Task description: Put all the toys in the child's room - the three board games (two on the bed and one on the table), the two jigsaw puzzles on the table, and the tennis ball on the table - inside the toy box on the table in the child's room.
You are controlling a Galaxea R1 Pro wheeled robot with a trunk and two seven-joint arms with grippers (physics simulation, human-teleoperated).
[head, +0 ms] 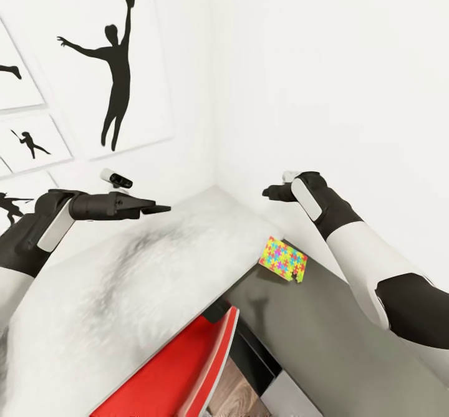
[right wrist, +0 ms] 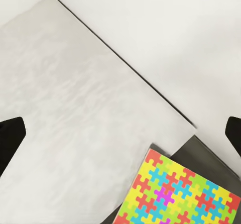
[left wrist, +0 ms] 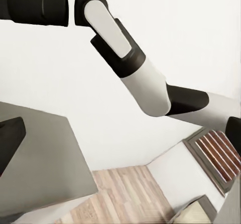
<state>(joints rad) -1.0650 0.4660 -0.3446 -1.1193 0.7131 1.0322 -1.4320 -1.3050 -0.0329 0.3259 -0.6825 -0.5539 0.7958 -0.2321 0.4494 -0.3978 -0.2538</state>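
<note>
Jigsaw puzzle, a thin flat square slab of yellow, red, blue, green and pink pieces, lies right of the middle in the head view. It rests where the pale grey-white tabletop meets a lower dark grey top, and seems to hang a little over that step. It looks light, stiff and smooth, so it may slide when pushed. The overhanging edge looks like the best place to pinch it.

The right gripper hangs above the puzzle and touches nothing. In the right wrist view its dark fingers stand wide apart and empty. The left gripper, at the middle left, holds nothing; its fingers stand wide apart, so it is open.
</note>
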